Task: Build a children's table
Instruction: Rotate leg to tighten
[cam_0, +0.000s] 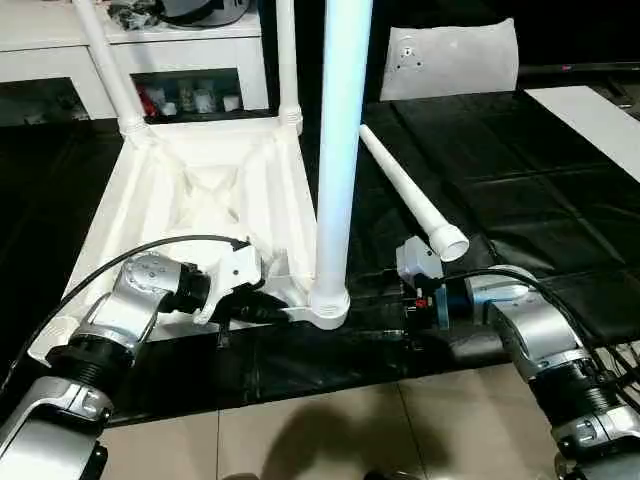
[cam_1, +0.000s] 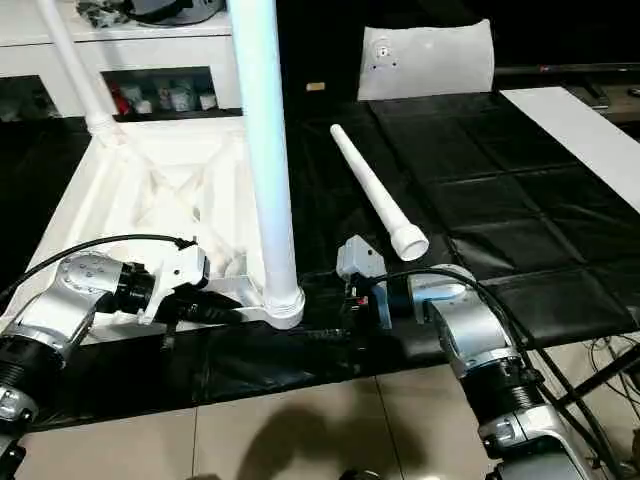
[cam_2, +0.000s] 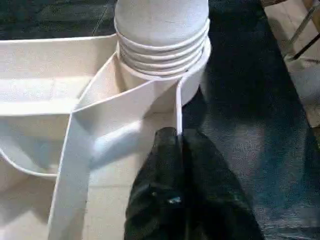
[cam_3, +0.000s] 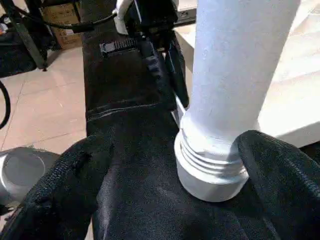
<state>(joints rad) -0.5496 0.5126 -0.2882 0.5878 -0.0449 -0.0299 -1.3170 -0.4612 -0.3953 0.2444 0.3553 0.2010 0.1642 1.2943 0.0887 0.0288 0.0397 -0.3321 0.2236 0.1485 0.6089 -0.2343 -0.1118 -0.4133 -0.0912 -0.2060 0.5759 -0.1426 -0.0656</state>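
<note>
Where black sheeting (cam_0: 520, 200) covers the bench above a tiled floor (cam_0: 330, 430): tabletop (cam_0: 160, 200) upside down, left gripper (cam_2: 178, 145) pinching its rim, right gripper (cam_3: 165, 200) spread beside corner leg (cam_0: 340, 150), spare leg (cam_0: 410, 195) lying apart.

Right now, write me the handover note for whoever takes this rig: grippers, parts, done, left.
Left gripper: fingers shut on the thin rim wall of the tabletop, beside the near right corner socket.
Right gripper: fingers wide open, one on each side of the near leg at its threaded base, not clamped.
Tabletop lies upside down on the black mat.
Done: three legs stand in sockets, two far, one near right.
Left: the loose leg, lying on the mat to the right, probably goes in the remaining near left corner; check the near leg is fully seated.
</note>
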